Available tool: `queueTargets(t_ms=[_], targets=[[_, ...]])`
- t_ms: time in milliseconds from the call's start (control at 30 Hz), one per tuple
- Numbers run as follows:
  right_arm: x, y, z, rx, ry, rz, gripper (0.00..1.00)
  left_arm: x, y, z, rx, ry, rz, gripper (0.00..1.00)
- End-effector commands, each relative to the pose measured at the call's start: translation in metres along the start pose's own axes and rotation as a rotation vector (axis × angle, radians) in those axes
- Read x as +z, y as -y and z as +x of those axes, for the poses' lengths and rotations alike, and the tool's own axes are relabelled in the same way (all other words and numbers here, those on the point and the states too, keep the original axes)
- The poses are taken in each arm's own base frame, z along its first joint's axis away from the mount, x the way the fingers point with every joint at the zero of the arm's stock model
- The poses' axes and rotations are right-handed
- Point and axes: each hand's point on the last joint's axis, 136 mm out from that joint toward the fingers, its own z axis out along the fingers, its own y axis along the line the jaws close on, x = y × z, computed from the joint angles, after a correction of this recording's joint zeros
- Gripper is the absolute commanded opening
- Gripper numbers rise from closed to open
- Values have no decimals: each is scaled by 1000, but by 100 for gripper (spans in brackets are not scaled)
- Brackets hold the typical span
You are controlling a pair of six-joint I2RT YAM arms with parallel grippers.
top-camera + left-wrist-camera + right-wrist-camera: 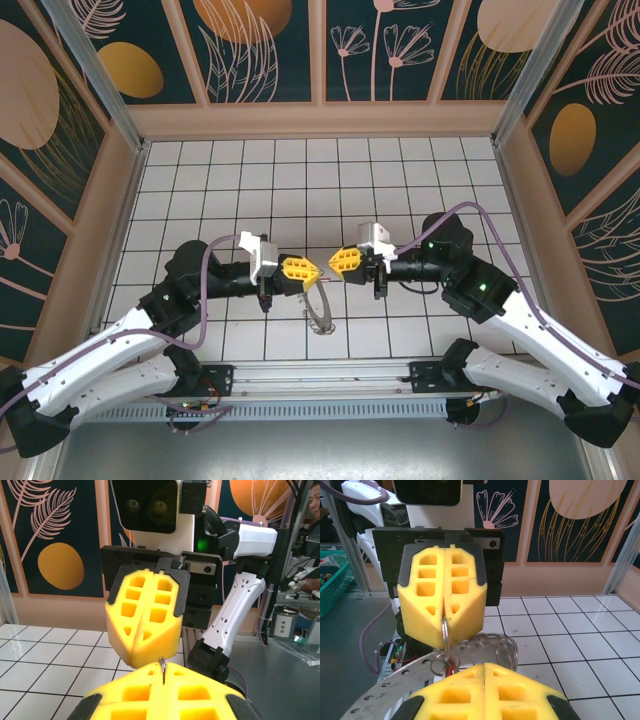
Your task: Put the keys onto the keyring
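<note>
White tiled table under dark floral walls. Above its near middle, left gripper and right gripper tip to tip, both fully closed. Pinched in the left: thin wire, seemingly of the keyring, loop dangling below. At the right's tips, the red-headed key on a small ring; pinched or not, cannot tell. Risks: key slipping off before threading, through misaligned tips; loop swinging or dropping, through any loosened pinch.

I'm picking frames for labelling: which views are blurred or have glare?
Top view: evenly lit, sharp, ring tiny. Left wrist view: left end effector blurred up close, tiles shiny. Right wrist view: right end effector soft, key small, slightly soft.
</note>
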Motion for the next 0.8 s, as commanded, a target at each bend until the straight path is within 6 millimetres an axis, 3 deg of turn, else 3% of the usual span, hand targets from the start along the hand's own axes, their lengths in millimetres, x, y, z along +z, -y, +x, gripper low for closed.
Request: queueTargets(t_ms=[0, 167, 400, 600, 767], targets=[[-6, 4, -12, -17, 40, 30, 0, -5, 12, -24, 58, 52, 34, 0], [-4, 5, -8, -9, 31, 36, 0, -5, 12, -24, 59, 50, 33, 0], [-3, -6, 17, 22, 36, -5, 46, -7, 14, -29, 78, 55, 36, 0], [-1, -16, 31, 64, 48, -55, 65, -7, 15, -32, 82, 61, 34, 0], [4, -17, 31, 69, 75, -71, 71, -5, 12, -31, 79, 55, 28, 0]])
